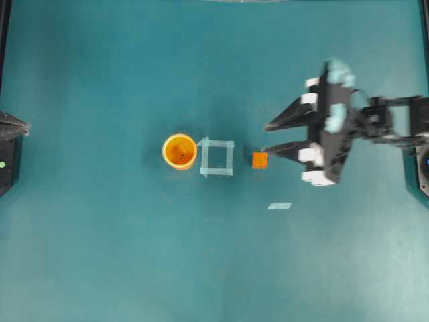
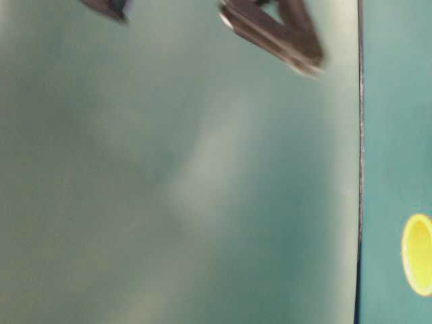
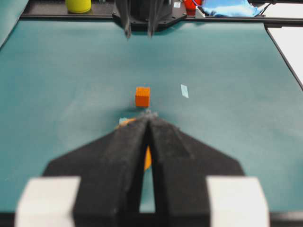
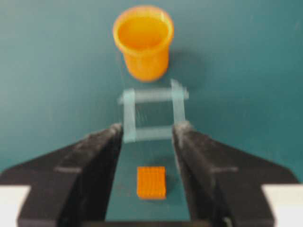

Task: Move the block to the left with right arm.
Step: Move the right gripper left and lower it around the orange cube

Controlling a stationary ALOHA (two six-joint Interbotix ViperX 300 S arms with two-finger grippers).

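Right gripper (image 4: pixel 147 137) open, jaws still above and short of the orange block (image 4: pixel 151 182), probably not touching; tape square (image 4: pixel 151 115) and yellow cup (image 4: pixel 143 41) beyond. Left gripper (image 3: pixel 148 118) closed.

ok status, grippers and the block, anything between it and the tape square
Right gripper open, block loose on table, not between its fingers. Left gripper shut, well back. Tape square just left of block, nothing between.

Black right gripper (image 1: pixel 268 138) with white blocks and blue tape, jaws spread. Black left gripper (image 3: pixel 148 116), jaws together.
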